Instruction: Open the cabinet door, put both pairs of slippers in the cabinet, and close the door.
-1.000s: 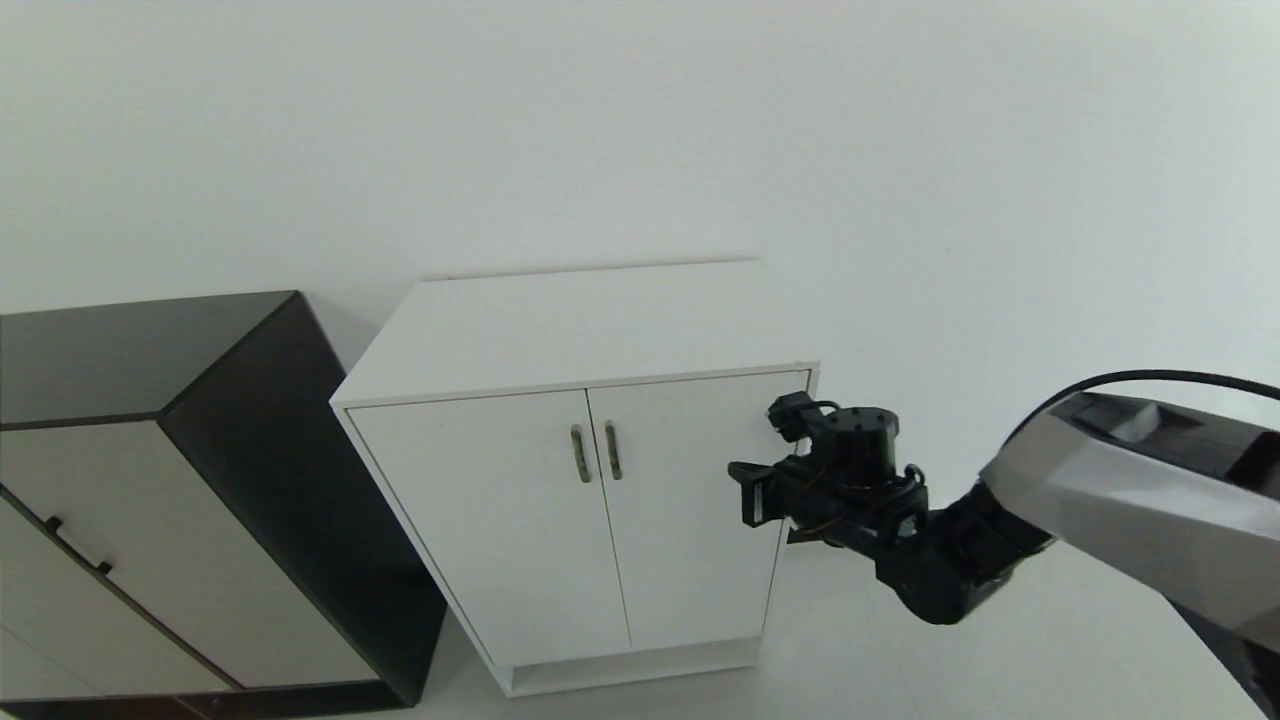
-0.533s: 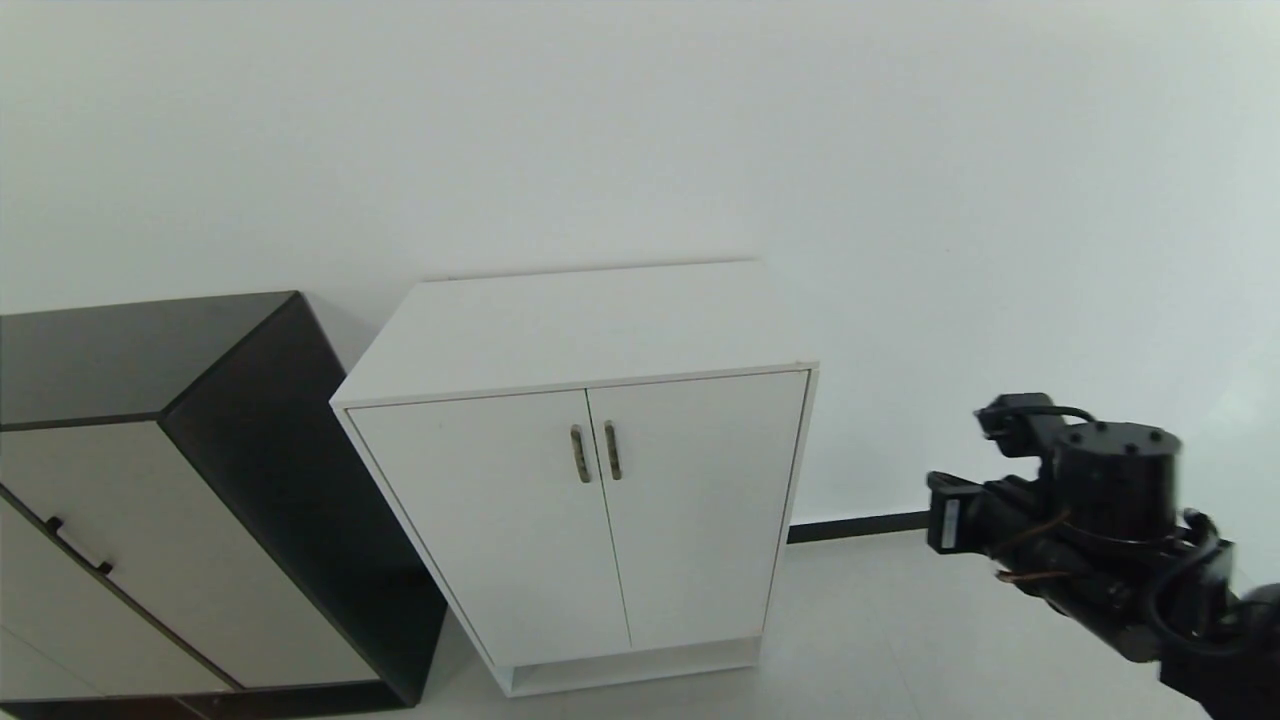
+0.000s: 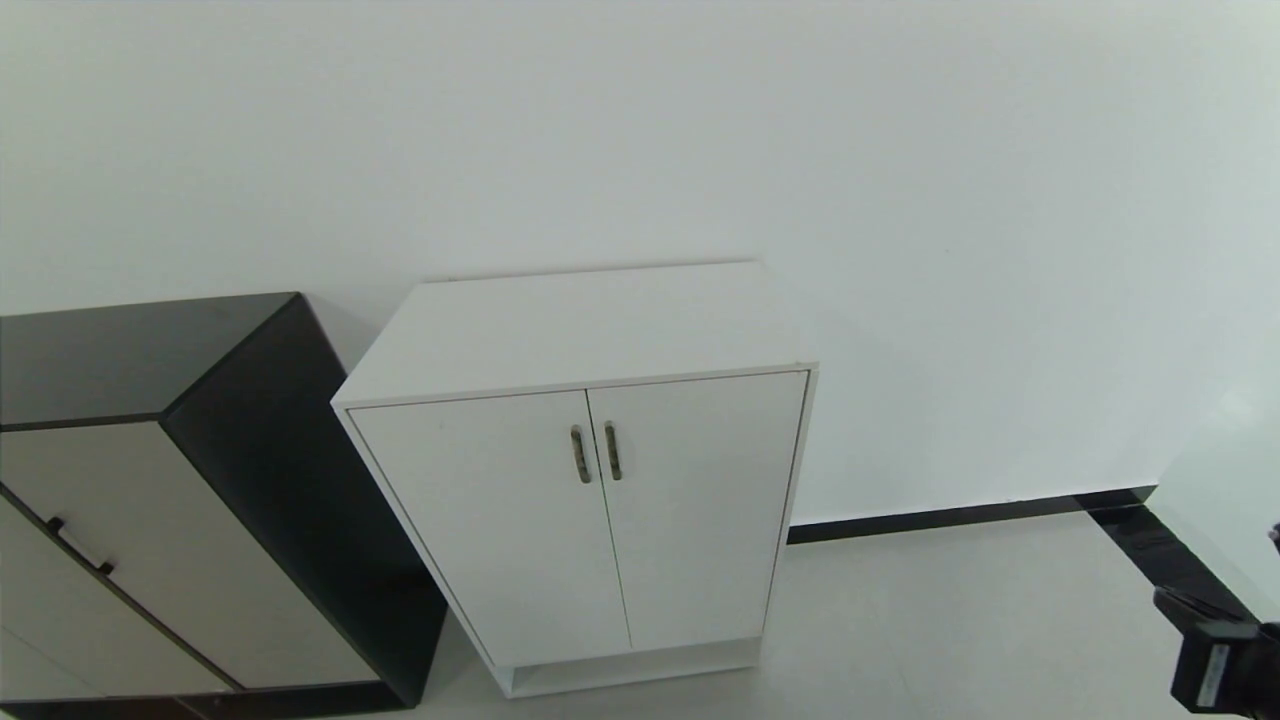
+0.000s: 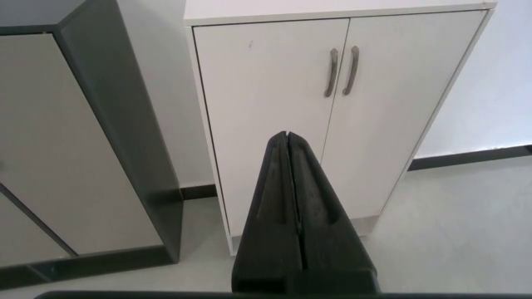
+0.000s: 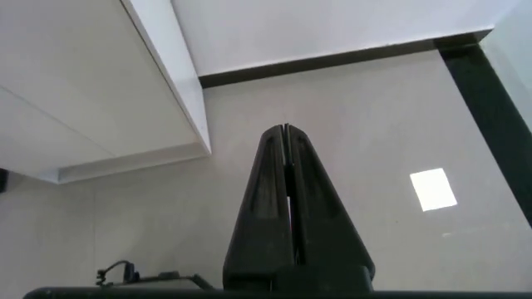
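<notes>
Head view looks down on a white cabinet [image 3: 600,330] standing on the floor [image 3: 950,620] with its back to the wall [image 3: 900,200]; a dark cabinet [image 3: 280,480] stands just beside it on the robot's left. Both doors, the left door [image 3: 500,530] and the right door [image 3: 700,500], lie flush and shut; their two upright handles [image 3: 596,452] sit side by side at the middle seam. Whether any slippers are already inside cannot be told through the closed doors.

In the left wrist view the left gripper [image 4: 287,141] has its fingers pressed together on nothing; it points at the white cabinet's front, below the handles and well apart from them. In the right wrist view the right gripper [image 5: 285,131] is likewise pressed together and empty; it hangs over bare floor well to the right of the cabinet, with the dark baseboard [image 5: 332,56] beyond.

Judged from this, the step in hand is either the very first, opening a door, or the task is finished with the door closed; the pictures do not settle it. If opening is next, a gripper must travel to a handle, spread its fingers, close around the bar, then pull outward along the hinge's arc rather than straight back.
</notes>
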{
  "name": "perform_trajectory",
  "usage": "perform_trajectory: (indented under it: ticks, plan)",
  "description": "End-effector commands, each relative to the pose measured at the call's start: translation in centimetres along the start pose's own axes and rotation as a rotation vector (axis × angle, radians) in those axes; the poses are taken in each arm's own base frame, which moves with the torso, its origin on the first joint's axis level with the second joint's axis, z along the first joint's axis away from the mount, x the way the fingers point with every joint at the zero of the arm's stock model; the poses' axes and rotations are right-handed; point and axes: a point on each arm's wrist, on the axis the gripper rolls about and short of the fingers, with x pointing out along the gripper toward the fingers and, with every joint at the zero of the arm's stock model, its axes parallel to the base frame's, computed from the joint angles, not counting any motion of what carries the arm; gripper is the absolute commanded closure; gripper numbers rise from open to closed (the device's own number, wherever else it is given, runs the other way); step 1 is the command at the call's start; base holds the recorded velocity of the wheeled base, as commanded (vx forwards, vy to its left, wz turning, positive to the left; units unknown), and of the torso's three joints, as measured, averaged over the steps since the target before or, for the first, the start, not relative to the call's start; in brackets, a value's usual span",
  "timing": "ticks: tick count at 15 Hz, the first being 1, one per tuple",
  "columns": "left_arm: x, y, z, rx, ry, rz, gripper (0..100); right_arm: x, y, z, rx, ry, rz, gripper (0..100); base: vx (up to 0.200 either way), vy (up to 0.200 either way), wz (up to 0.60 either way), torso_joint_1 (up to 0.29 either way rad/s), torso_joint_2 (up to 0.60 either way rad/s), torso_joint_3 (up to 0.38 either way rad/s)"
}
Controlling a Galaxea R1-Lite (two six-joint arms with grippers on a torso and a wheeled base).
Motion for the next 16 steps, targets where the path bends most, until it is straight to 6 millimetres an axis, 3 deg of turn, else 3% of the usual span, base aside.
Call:
perform_trajectory:
  ticks: [1, 4, 6, 12, 16]
  plan:
    - [0.0, 0.0, 0.0, 0.000, 0.000, 0.000, 100, -4.8, -2.3, -1.7, 0.048, -0.089, 0.041, 100, 0.000, 0.000, 0.00, 0.000, 0.00, 0.000]
    - [0.0, 0.0, 0.0, 0.000, 0.000, 0.000, 100, -9.0, -4.2, -4.7, 0.012, -0.106, 0.128, 100, 0.000, 0.000, 0.00, 0.000, 0.00, 0.000]
    - [0.0, 0.0, 0.0, 0.000, 0.000, 0.000, 100, -10.6, -4.9, -5.7, 0.022, -0.140, 0.191, 100, 0.000, 0.000, 0.00, 0.000, 0.00, 0.000]
    - [0.0, 0.0, 0.0, 0.000, 0.000, -0.001, 100, -10.4, -4.9, -7.1, -0.037, -0.127, 0.102, 100, 0.000, 0.000, 0.00, 0.000, 0.00, 0.000]
    - [0.0, 0.0, 0.0, 0.001, 0.000, -0.001, 100, -11.1, -5.2, -7.4, -0.048, -0.219, 0.057, 100, 0.000, 0.000, 0.00, 0.000, 0.00, 0.000]
